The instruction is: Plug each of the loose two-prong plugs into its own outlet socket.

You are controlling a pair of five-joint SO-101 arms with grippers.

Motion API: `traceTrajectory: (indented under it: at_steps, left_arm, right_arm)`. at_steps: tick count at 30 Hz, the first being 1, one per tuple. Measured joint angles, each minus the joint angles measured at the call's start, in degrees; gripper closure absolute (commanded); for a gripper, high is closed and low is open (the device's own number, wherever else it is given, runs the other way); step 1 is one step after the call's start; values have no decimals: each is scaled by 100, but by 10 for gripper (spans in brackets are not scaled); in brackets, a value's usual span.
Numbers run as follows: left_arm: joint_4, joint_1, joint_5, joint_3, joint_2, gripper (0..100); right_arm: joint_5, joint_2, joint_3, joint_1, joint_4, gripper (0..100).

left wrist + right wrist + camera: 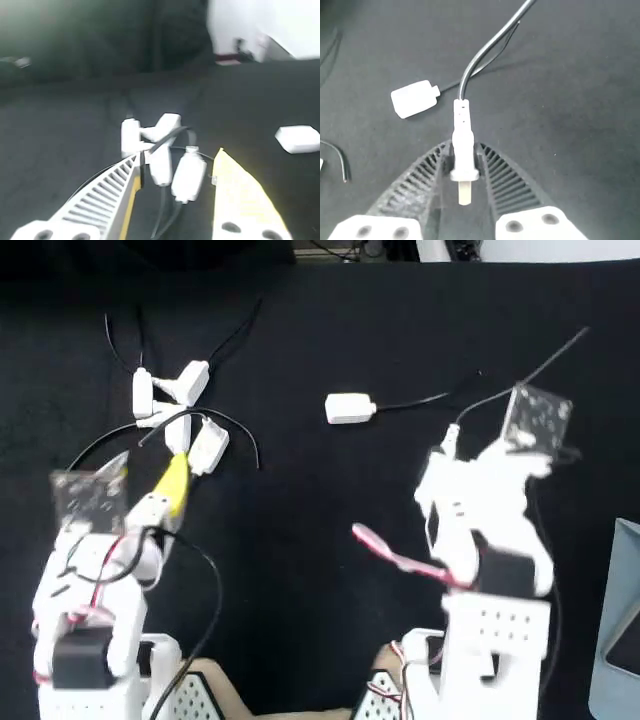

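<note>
Right claw (464,150) is clamped on a slim white plug (462,137). The metal end pokes back toward the wrist and its black cable (485,55) runs away over the black surface (300,540). From above, that claw sits at about 4 o'clock from a lone white block (350,408) on its own cord, near but not touching. Can't tell if that block is a plug or a socket.

Left claw (177,155) is spread wide, with one yellow finger and one white finger either side of a rounded white connector (187,175), and I don't see it pinching. That connector lies at the 5 o'clock edge of a bunch of white connectors (172,400), tangled in black cords at roughly 10 o'clock on the surface.
</note>
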Motion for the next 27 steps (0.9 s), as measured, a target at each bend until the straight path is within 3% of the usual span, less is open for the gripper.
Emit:
traceTrajectory:
  at_steps: [6, 18, 27]
  left_arm:
    - [-598, 818, -264, -1020, 2338, 681]
    - [-651, 1644, -1477, -4369, 7613, 677]
    - [-659, 2075, -1934, -6673, 10356, 678]
  right_arm:
    - [-70, -835, 712, 132, -352, 987]
    - [-299, -914, 958, 308, -633, 987]
    - [-299, -914, 1108, 308, -853, 987]
